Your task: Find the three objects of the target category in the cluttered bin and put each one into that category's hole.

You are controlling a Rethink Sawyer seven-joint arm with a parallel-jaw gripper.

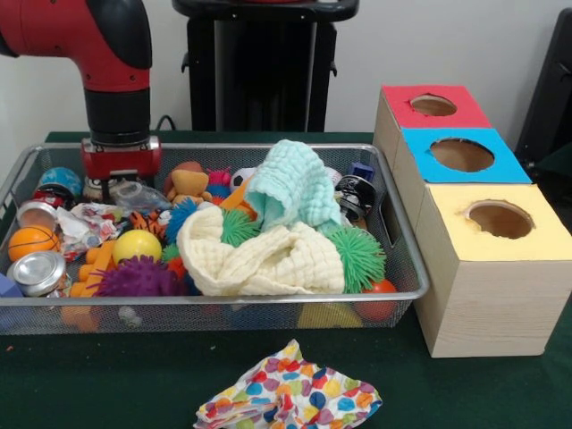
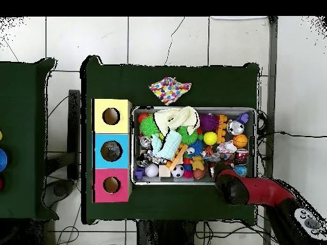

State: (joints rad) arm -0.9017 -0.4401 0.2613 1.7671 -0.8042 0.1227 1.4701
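The red and black arm [image 1: 98, 54] descends vertically into the wire bin [image 1: 393, 259], at the bin's far side in the front view. The claw [image 1: 121, 183] is lowered among the clutter; its fingers are partly hidden by the surrounding items, but it is spread open. In the overhead view the arm covers the claw entirely.

Items beside the claw, front view:
- Brown teddy bear [image 1: 188, 185]: just beside the claw.
- Crumpled clear wrapper [image 1: 138, 197]: directly at the claw.
- Yellow ball [image 1: 137, 245]: in front of the claw, nearer the camera.
- Purple spiky ball [image 1: 136, 279]: further forward again.
- Orange ball [image 1: 32, 241] and silver can [image 1: 37, 272]: on the claw's other side.

Cloths, candidate task items:
- Mint waffle cloth [image 1: 290, 188]: draped high, mid-bin, well apart from the claw.
- Cream waffle cloth [image 1: 259, 259]: bunched below the mint one.
- Polka-dot cloth [image 1: 288, 393]: crumpled on the green table [image 1: 107, 384], outside the bin.

The box with red [image 1: 433, 105], blue [image 1: 461, 155] and yellow [image 1: 500, 219] holes stands beyond the bin's end farthest from the claw.
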